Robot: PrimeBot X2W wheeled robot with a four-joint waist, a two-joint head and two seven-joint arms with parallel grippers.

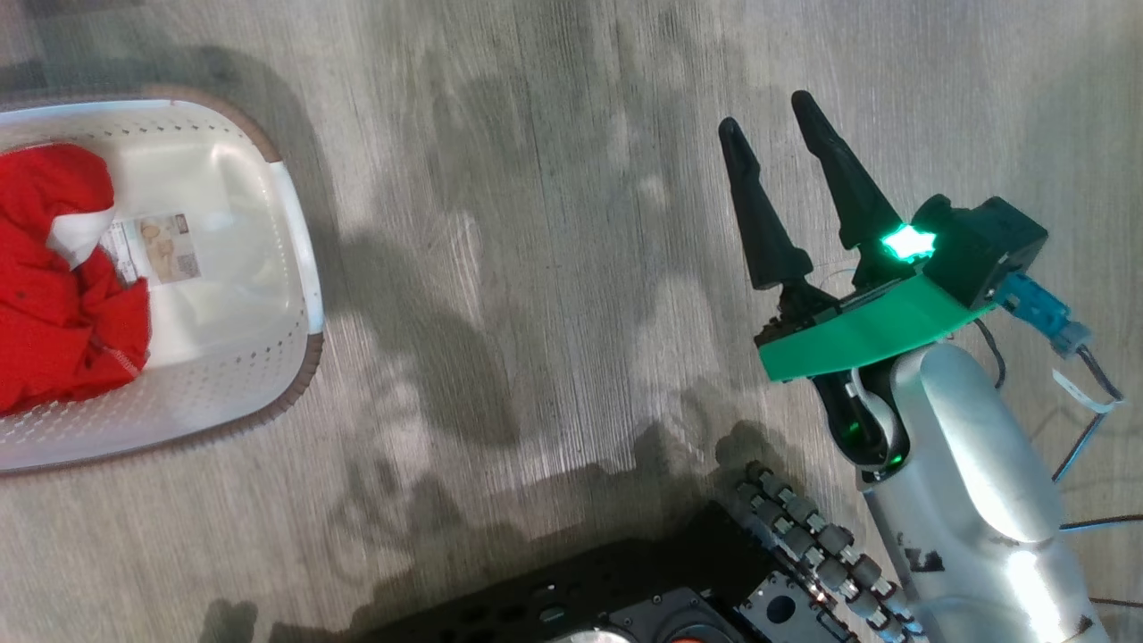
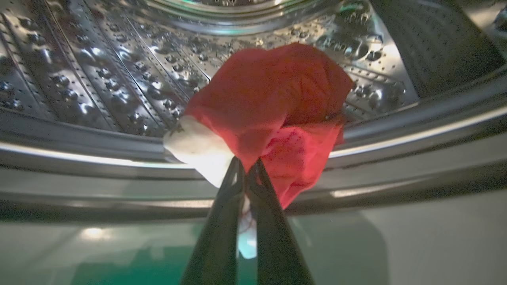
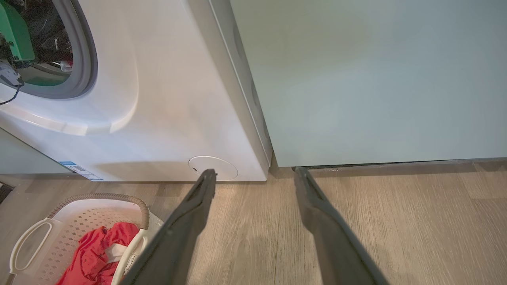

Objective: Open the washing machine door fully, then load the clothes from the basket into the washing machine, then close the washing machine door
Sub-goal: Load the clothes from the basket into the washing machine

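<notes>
The clothes (image 1: 54, 295) are bright red; the basket (image 1: 299, 259) white, dotted with holes, brown-rimmed; the floor (image 1: 554, 268) grey wood-grain; the washing machine (image 3: 170, 99) white; the cabinet (image 3: 376, 79) pale teal.

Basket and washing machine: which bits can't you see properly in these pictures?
- Head view: the basket and its red clothes are cut off by the left edge.
- Right wrist view: a finger of the right gripper covers the basket's corner; the blue sticker on the washing machine is too small to read.
- Left wrist view: the left gripper is shut on the red garment; its fingers hide how much cloth is pinched.
</notes>
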